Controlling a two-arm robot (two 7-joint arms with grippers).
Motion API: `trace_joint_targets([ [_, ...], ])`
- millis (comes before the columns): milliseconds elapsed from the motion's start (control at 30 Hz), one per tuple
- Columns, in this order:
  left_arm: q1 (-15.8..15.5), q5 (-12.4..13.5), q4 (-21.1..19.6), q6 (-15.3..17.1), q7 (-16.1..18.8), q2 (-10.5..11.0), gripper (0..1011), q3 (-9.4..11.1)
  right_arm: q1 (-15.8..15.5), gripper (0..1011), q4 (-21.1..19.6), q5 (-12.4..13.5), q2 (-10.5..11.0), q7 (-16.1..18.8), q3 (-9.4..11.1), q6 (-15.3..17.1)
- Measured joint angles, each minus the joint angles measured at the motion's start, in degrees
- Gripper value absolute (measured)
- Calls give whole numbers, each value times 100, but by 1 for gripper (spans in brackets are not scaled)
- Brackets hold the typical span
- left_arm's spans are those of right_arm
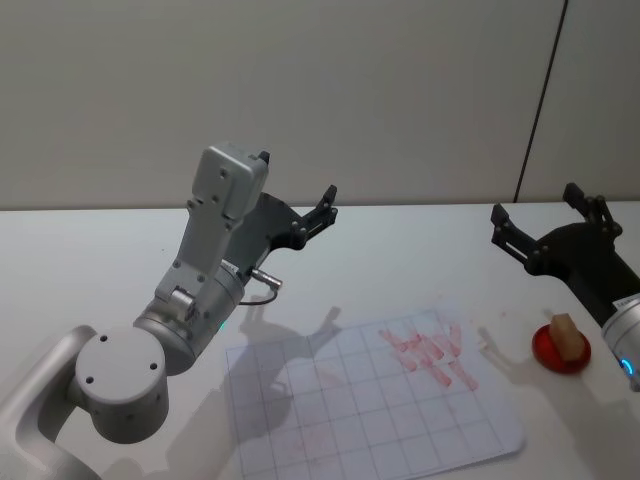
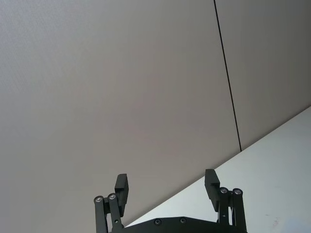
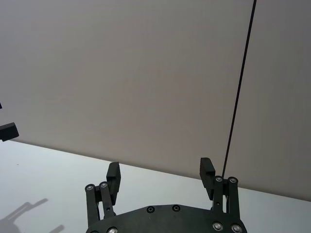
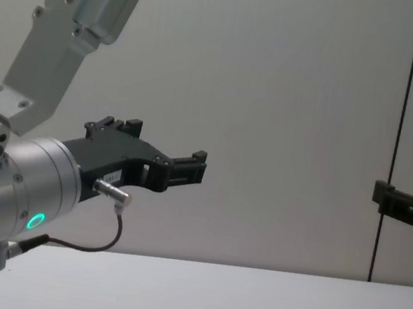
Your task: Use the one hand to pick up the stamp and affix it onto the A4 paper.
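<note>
The stamp [image 1: 566,333] is a small light-brown wooden block. It stands slightly tilted on a round red ink pad [image 1: 546,352], just off the right edge of the paper [image 1: 330,400]. The paper is a white sheet ruled in a faint grid, lying flat and skewed, with a cluster of red stamp marks [image 1: 432,355] near its far right corner. The right gripper [image 1: 534,203] hangs raised beyond that corner, fingers spread, holding nothing.
</note>
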Motion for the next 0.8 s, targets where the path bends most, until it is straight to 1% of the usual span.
trace_joint_targets([
  [233, 0, 0, 0, 0, 0, 0, 1001, 0, -1, 1001, -3, -3, -1, 0, 0, 3],
  [367, 0, 0, 0, 0, 0, 0, 1001, 0, -10, 1001, -42, -22, -9, -56, -1, 94],
  [567, 0, 0, 0, 0, 0, 0, 1001, 0, -54, 1001, -171, -48, -13, -234, 4, 411],
  [600, 0, 0, 0, 0, 0, 0, 1001, 0, -72, 1001, -225, -55, -6, -298, 12, 537],
  [667, 0, 0, 0, 0, 0, 0, 1001, 0, -89, 1001, -269, -64, 4, -358, 20, 654],
  [767, 0, 0, 0, 0, 0, 0, 1001, 0, -145, 1001, -390, -86, 46, -528, 56, 994],
  [800, 0, 0, 0, 0, -1, -1, 1001, 0, -145, 1001, -390, -86, 46, -528, 56, 994],
])
